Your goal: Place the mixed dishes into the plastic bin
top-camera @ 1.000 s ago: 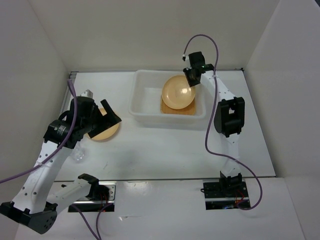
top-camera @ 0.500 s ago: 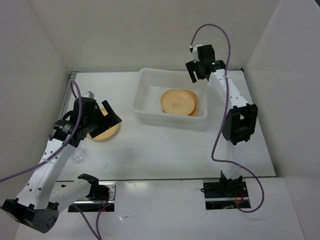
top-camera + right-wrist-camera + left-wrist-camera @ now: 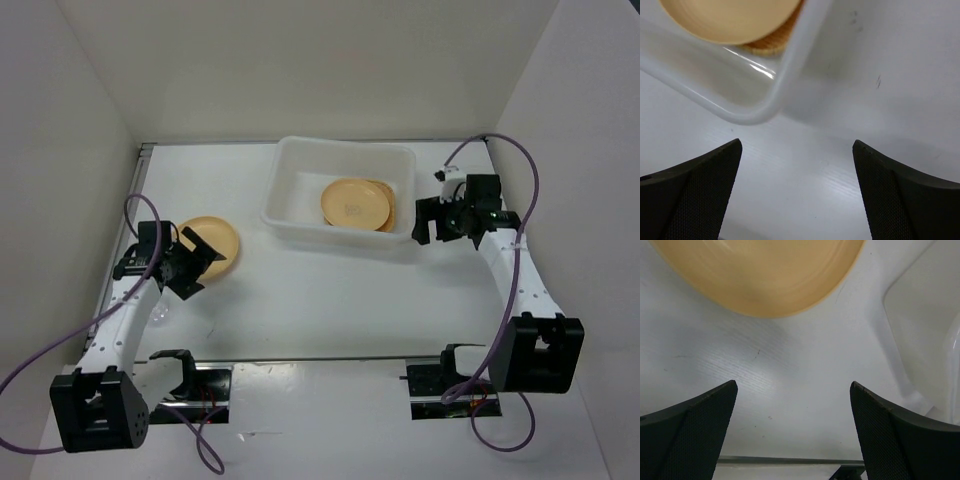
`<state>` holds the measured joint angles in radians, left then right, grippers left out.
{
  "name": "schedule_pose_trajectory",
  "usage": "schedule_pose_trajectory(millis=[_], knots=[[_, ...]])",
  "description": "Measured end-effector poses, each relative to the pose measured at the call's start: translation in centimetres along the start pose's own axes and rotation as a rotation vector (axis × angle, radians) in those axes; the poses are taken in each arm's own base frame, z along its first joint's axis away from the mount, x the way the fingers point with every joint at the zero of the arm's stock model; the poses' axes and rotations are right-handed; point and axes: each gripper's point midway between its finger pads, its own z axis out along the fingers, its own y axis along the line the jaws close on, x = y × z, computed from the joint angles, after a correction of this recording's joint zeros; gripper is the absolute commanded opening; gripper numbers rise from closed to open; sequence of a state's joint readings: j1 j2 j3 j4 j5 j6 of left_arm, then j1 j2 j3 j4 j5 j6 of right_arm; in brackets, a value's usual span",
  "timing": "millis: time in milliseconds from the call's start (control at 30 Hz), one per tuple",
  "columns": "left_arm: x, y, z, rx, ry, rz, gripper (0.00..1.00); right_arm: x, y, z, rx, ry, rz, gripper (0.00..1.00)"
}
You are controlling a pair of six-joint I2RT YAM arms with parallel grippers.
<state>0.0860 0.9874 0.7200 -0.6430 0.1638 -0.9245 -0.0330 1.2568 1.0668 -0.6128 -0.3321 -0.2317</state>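
Right gripper, withdrawn from above the plastic bin, hangs beside it; round plate lies inside. Left gripper near second plate. Both jaws wide, empty.

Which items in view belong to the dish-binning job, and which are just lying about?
Job: bin; binned round plate; square plate under it; round plate outside; clear cup, faint.
Not job: purple cables; arm base mounts.
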Motion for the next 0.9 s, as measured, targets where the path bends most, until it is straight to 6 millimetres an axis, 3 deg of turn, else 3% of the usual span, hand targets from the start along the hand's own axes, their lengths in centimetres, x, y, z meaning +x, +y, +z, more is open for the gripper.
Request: schedule_pose_trajectory(millis=[67,167,367,567,667,800,900], knots=[[-0.7,0.0,0.7,-0.003,-0.007,-0.016,1.00,2.8,-0.9,0.5,0.011,0.051,0.084,0.96],[-1.5,0.3,2.1,-0.027,-0.007,-0.037,1.00,4.3,-1.8,0.7,0.032,0.063,0.146,0.96],[-1.9,1.8,5.0,-0.125,0.024,-0.106,1.00,3.1,-1.5,0.4,0.014,0.009,0.131,0.98],[-2.2,2.1,5.4,-0.151,0.010,-0.165,1.00,2.9,-1.4,0.5,0.009,-0.007,0.126,0.98],[-2.4,2.2,5.9,-0.157,0.005,-0.182,0.96,2.7,-1.5,0.5,0.009,-0.015,0.123,0.98],[-2.2,3.0,7.3,-0.195,0.026,-0.198,0.83,2.7,-1.4,0.5,0.007,-0.015,0.123,0.98],[-2.0,3.5,8.2,-0.219,0.045,-0.211,0.79,2.7,-1.4,0.5,0.006,-0.015,0.123,0.98]])
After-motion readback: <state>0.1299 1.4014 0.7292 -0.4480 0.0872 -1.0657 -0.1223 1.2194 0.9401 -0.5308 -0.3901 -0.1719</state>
